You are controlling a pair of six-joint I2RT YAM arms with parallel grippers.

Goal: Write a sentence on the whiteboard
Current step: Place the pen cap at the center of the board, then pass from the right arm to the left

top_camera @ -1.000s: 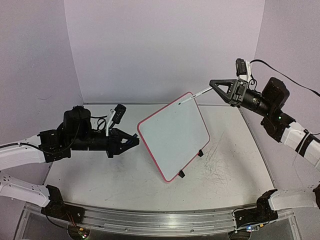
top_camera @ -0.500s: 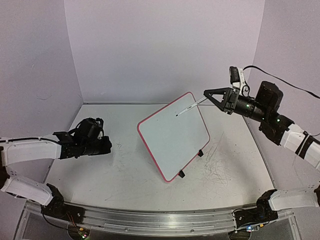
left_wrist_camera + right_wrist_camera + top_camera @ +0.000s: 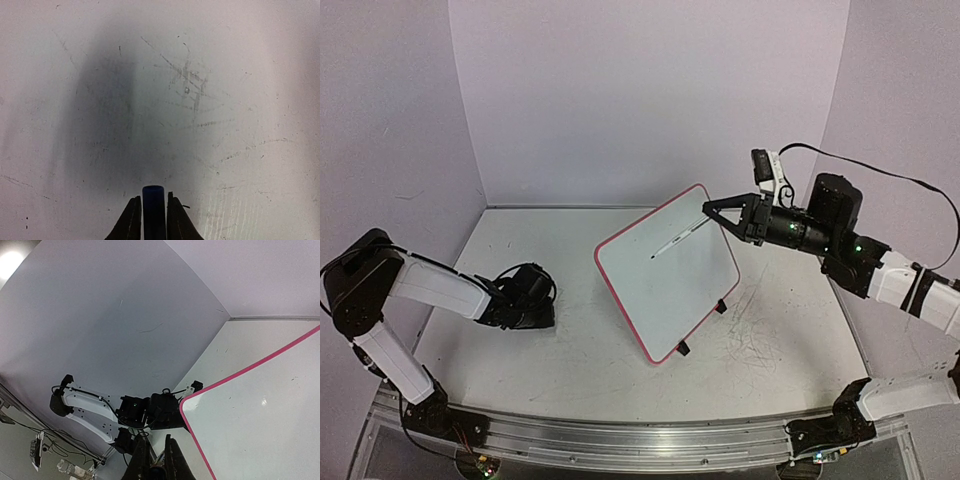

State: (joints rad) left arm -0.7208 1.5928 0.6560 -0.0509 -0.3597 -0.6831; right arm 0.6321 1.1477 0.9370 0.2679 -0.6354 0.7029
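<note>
Whiteboard (image 3: 667, 275): light, stiff, prob. tippy; steady at 9 o'clock rim; right gripper (image 3: 706, 211) pinches pen (image 3: 674, 238); left gripper (image 3: 153, 200) pinches blue cylinder (image 3: 153, 212) (cap?).

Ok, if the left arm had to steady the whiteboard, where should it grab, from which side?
Probably the rim along the left side edge of the whiteboard, coming from the left. The board stands tilted on its feet, so that thin edge slopes up facing the left claw, which must first drop its blue cap. The right claw holds the marker.
</note>
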